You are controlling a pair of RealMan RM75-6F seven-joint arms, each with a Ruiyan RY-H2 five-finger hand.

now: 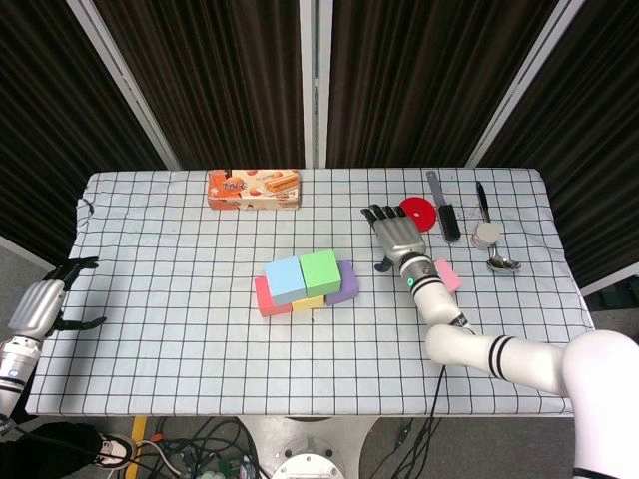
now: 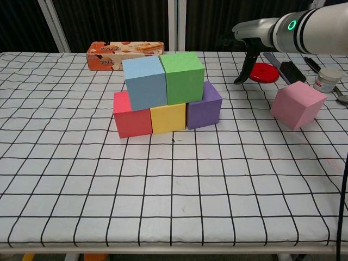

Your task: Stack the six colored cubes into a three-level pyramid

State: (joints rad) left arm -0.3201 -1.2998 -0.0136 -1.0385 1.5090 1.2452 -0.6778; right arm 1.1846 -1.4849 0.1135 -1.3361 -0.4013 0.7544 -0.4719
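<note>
At the centre of the checked tabletop (image 1: 180,299), a red cube (image 2: 132,115), a yellow cube (image 2: 167,118) and a purple cube (image 2: 204,106) sit touching in a row. A blue cube (image 2: 144,81) and a green cube (image 2: 184,76) rest side by side on top of them. The pink cube (image 2: 297,105) lies alone at the right of the frame, well apart from the stack.

The right robot hand (image 1: 397,238) hovers between the stack and the pink cube, fingers spread and holding nothing. The left robot hand (image 1: 48,302) hangs at the lower left edge of the tabletop, fingers apart and empty.

Along the far edge lie a snack box (image 1: 254,189), a red disc (image 1: 416,212) and a small jar (image 2: 327,80).
</note>
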